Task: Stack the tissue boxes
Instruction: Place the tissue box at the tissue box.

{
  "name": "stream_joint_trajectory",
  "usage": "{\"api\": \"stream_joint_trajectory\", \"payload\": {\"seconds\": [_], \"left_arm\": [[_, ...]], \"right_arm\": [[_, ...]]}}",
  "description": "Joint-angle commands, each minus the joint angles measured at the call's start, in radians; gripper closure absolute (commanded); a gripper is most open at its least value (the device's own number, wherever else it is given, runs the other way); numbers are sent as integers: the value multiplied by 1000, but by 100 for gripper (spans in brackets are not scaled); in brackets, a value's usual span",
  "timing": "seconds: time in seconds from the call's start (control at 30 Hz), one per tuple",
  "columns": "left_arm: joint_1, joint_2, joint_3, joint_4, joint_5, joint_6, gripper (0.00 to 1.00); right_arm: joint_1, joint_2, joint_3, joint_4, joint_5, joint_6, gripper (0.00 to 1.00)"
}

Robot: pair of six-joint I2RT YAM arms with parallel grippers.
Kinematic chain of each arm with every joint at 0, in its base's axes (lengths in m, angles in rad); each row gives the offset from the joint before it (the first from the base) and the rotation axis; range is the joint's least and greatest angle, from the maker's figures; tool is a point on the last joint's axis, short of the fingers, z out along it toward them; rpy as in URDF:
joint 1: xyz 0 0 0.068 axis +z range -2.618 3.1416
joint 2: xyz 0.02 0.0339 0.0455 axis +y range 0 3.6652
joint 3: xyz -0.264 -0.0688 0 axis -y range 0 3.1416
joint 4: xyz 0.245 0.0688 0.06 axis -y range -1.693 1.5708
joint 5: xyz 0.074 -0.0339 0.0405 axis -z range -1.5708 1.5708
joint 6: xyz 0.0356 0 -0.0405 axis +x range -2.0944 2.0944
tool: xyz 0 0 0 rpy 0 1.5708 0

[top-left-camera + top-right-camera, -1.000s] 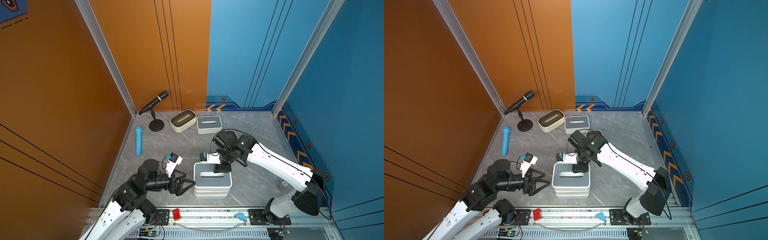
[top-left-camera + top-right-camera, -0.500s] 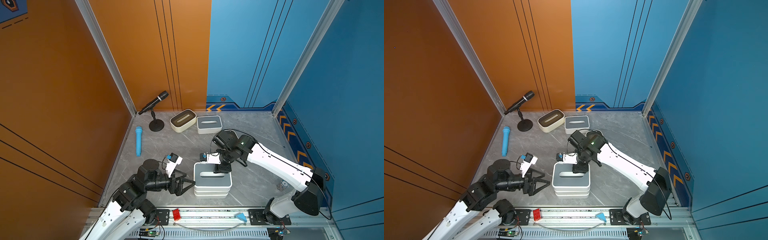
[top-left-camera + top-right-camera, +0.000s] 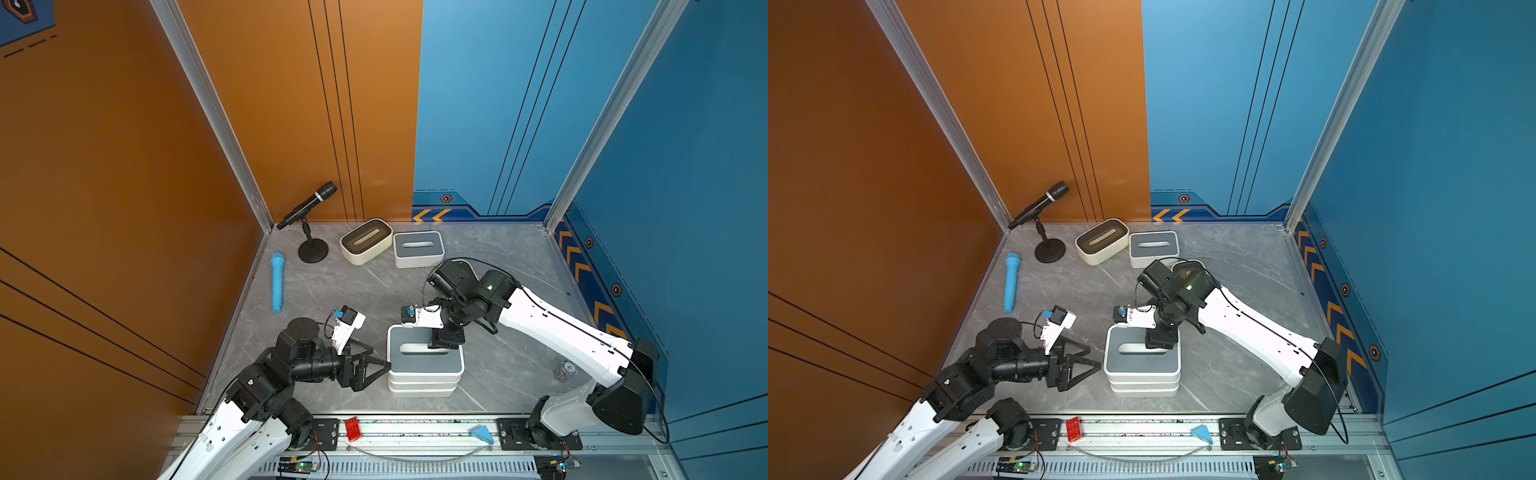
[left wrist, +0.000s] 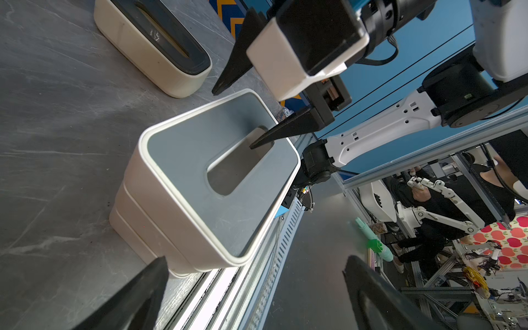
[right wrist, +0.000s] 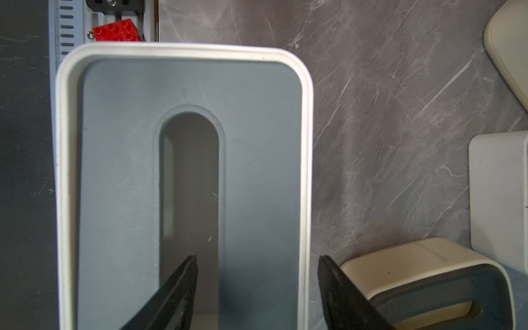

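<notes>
At the near rail a red brick (image 3: 353,428) lies left of a blue wedge (image 3: 483,434). Just beyond, the stack of tissue boxes (image 3: 424,376) stands near the table's front, three high, its top box (image 3: 407,361) grey-lidded.

The left gripper (image 3: 376,365) hovers just left of the stack with its jaws spread wide and holding nothing; its arm lies low, forearm level, aimed right.

The right gripper (image 5: 257,258) points down over the far side of the top box, its arm reaching in from the near right with the wrist bent down. Both top views hide its tips. The right wrist view shows them parted, one above the lid's slot (image 5: 190,183), one outside the far wall, gripping nothing.

By the far wall sit a brown-lidded box (image 3: 365,243) and, to its right, a grey-lidded box (image 3: 417,249), well apart from the stack.
</notes>
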Motion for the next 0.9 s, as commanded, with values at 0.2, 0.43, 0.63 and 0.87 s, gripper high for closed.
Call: {"api": "stream_joint_trajectory", "payload": {"seconds": [0.2, 0.43, 0.63, 0.87], "left_arm": [[-10, -4, -9, 18, 19, 4, 2], [-10, -3, -9, 18, 20, 5, 2], [-8, 1, -9, 19, 20, 6, 2], [-5, -1, -5, 11, 6, 12, 2]], "right_arm": [[8, -28, 14, -19, -35, 0, 31], [9, -33, 19, -19, -37, 0, 30], [14, -52, 23, -20, -49, 3, 30], [-16, -125, 9, 65, -88, 46, 30]]}}
